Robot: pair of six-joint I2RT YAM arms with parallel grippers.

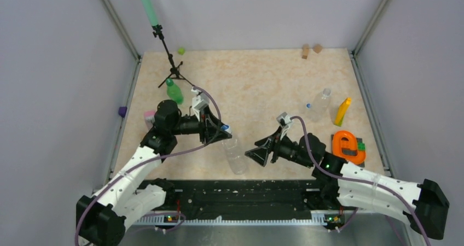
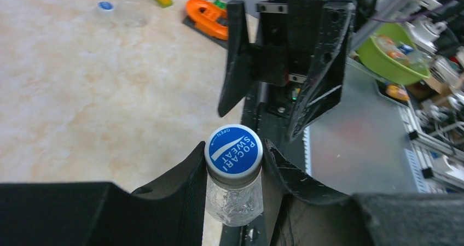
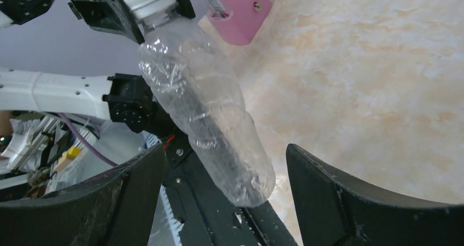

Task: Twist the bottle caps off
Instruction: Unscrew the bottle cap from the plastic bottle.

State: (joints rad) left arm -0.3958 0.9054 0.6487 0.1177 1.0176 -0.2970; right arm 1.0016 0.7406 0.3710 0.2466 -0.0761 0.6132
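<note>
The left pincer (image 2: 235, 147) is clenched on the blue cap (image 2: 233, 152) of a clear bottle (image 3: 205, 109), which slants away from it at the near edge of the counter (image 1: 262, 82). White print on the cap reads "POCARI SWEAT", with a small "OPEN" along its rim. The right pincer (image 3: 225, 147) is released, its fingers on either side of the bottle's base and apart from it. Farther off, a second clear bottle (image 1: 322, 103) stands at the right. A green bottle (image 1: 174, 92) stands upright at the left.

Soft, even overhead light keeps the worktop (image 1: 257, 82) bright, with only faint shadows. Wrist views bend at the edges; the bottle (image 3: 208, 109) glints, slightly blurred.
</note>
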